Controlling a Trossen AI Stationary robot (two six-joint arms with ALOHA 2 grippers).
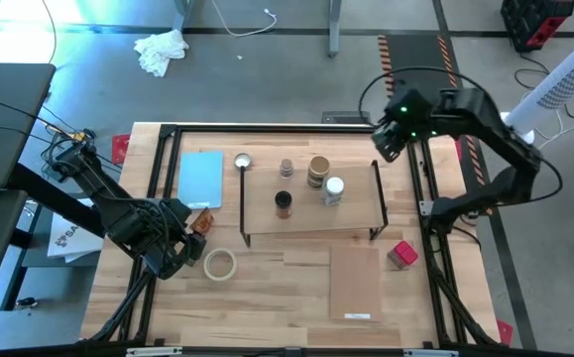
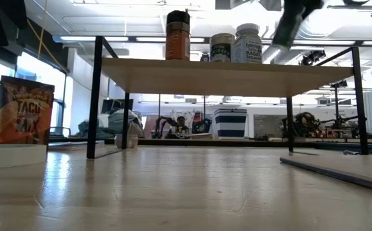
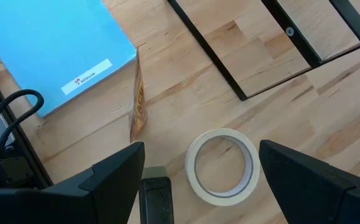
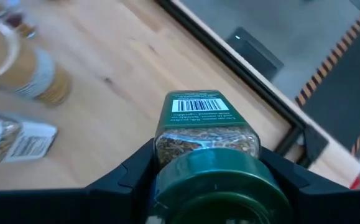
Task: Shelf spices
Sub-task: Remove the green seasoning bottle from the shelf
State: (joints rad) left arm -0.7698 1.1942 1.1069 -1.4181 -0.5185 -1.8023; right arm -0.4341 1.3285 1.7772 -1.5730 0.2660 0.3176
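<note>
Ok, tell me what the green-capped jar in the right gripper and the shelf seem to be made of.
The green-capped jar looks like clear glass or plastic, I cannot tell which: dried herbs show through its wall. Its cap looks like glossy green plastic with ridges. The right gripper is shut on it. The shelf has a pale, matte, wood-grained top, and its thin black end frames look like painted metal.

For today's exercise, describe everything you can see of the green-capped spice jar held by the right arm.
The green-capped jar is a small clear container filled with dried greenish-brown herbs, topped by a round dark green cap and carrying a green label with a white barcode. It is clamped between the fingers of the right gripper, cap toward the wrist camera. It hangs in the air above the wooden table, near the far right end of the shelf; nothing else touches it.
</note>
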